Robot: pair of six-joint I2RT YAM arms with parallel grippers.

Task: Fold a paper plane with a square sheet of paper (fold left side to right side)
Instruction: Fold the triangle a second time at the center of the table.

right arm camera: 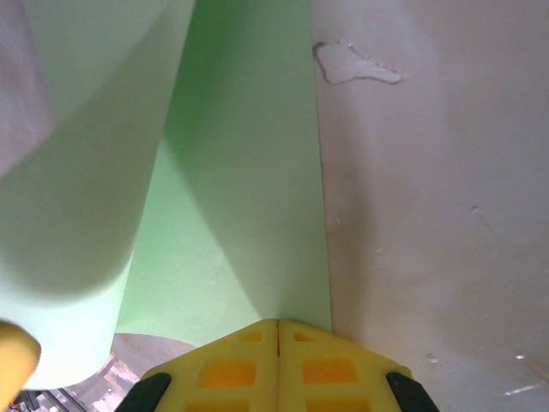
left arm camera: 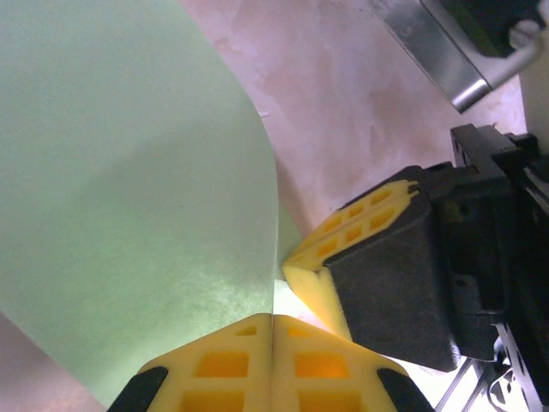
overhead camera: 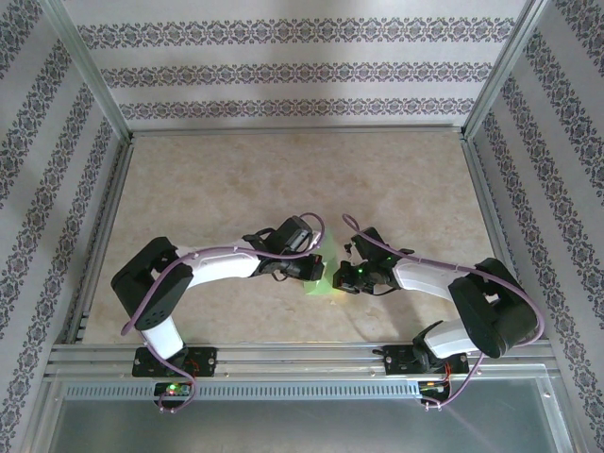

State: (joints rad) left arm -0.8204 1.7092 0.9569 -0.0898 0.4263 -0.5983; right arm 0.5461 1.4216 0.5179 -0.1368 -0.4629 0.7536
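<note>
in the top view, the two arm bases sat on the metal rail (overhead camera: 302, 357) at 6 o'clock, and both arms bent inward to meet just short of the table's middle. the left gripper (overhead camera: 314, 268) reached in from 9 o'clock and the right gripper (overhead camera: 345, 276) from 3 o'clock, their tips near each other with the sheet of paper (overhead camera: 319, 285) between them. much of the light-green sheet was hidden under the left wrist.

in the left wrist view, the left gripper (left arm camera: 272, 330) had its yellow pads pressed together at 6 o'clock, clamped on the edge of the sheet of paper (left arm camera: 129, 189), which rose from the seam and curved away toward 10 o'clock. the right gripper (left arm camera: 288, 268) came in from 3 o'clock, its pads together and its tips at the lower layer of the sheet.

in the right wrist view, the right gripper (right arm camera: 277, 333) was likewise clamped on the sheet of paper (right arm camera: 240, 197). one layer lay flat toward 12 o'clock while another curled up at 9 o'clock. a yellow fingertip (right arm camera: 13, 354) showed at 8 o'clock.

beyond lay the marbled beige table (overhead camera: 283, 179), with a white scuff (right arm camera: 356, 64) at 1 o'clock in the right wrist view. patterned walls (overhead camera: 283, 71) closed the far side.
</note>
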